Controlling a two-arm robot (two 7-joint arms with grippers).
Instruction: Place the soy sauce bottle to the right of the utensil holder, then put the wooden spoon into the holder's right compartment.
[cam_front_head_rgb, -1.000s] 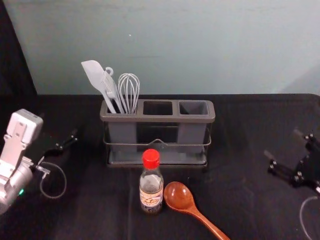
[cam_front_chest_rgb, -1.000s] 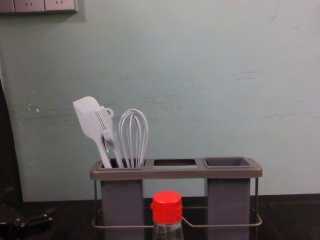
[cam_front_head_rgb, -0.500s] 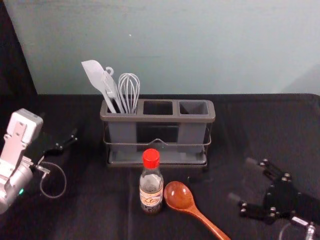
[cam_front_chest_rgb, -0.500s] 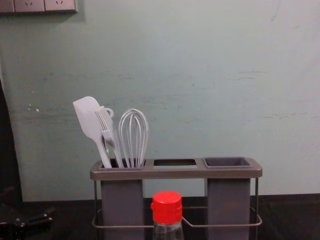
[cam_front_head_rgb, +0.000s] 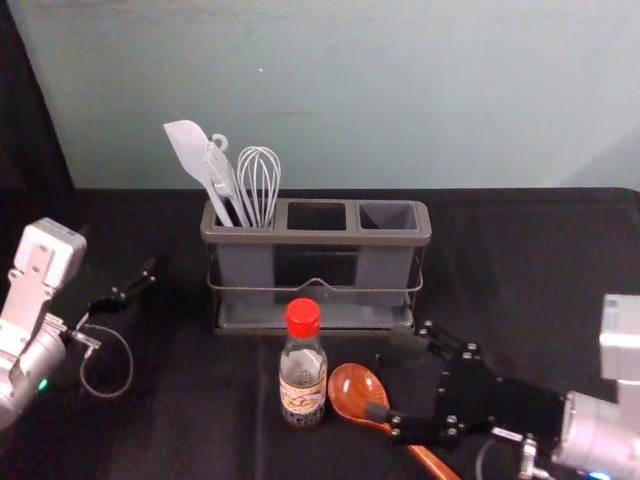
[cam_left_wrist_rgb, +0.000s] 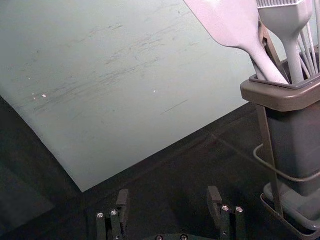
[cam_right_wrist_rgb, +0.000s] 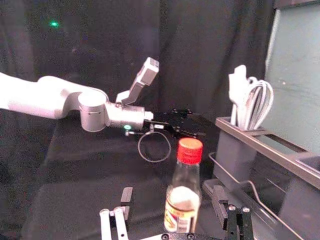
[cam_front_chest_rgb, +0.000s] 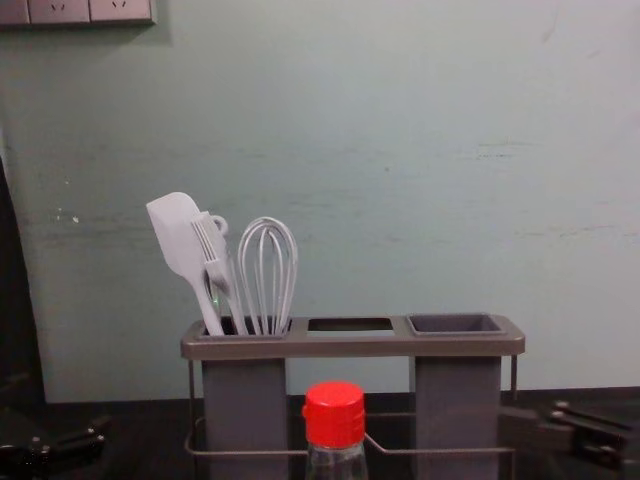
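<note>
Our right tool (cam_front_head_rgb: 388, 378), open over the wooden spoon (cam_front_head_rgb: 354, 389), should reach left to the upright soy sauce bottle (cam_front_head_rgb: 302, 385) in front of the utensil holder (cam_front_head_rgb: 330, 238), our open left tool (cam_left_wrist_rgb: 168, 191) resting far left.

Prob. robotics lab: L robot arm (cam_front_head_rgb: 30, 345) left of utensil holder (cam_front_head_rgb: 315, 237), R robot arm (cam_front_head_rgb: 600, 430) front-right of it. Blk cloth (cam_front_head_rgb: 150, 430) under holder, dk curtain (cam_right_wrist_rgb: 210, 55) off to its left. Plain scuffed wall (cam_front_chest_rgb: 400, 150) behind holder, w/ sockets (cam_front_chest_rgb: 60, 10) above & left of it.
</note>
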